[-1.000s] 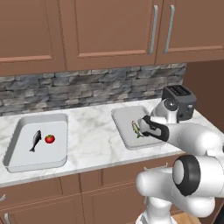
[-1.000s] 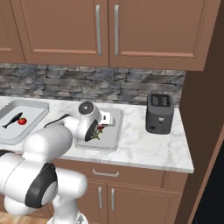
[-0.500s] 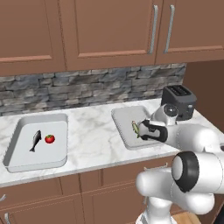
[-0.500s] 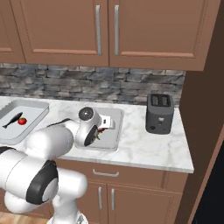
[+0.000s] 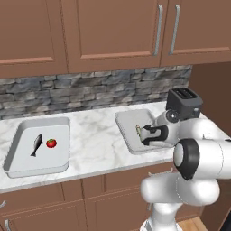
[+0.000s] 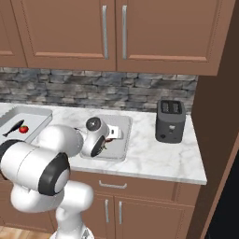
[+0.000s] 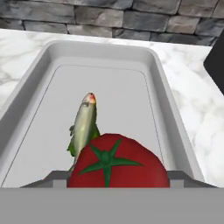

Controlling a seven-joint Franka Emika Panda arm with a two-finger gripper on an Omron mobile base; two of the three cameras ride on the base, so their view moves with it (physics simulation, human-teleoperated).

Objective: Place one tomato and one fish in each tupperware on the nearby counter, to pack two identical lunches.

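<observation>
Now we have a tomato [image 7: 117, 162] filling the lower middle of the hand view, pressed close against the camera and sitting between the gripper's [image 5: 145, 134] jaws, so we judge it grasped, hanging low over the right tupperware [image 7: 35, 92]. Just behind it, in the centre of that view, the yellowish green fish [image 7: 84, 123] lies lengthwise on the tray floor, head towards the far rim.

In the left base view the gripper sits at centre right over the same tray [image 5: 125, 131], with a black toaster [image 5: 183, 103] just beyond it. At the left of that frame the other tupperware [image 5: 20, 153] already holds a dark fish [image 5: 36, 145] and a second tomato [image 5: 51, 143] beside it, all on the marble counter [image 5: 92, 140].

We judge the first lunch packed and the second one tomato short. Next we should let go so the tomato settles beside the fish, then lift clear.
</observation>
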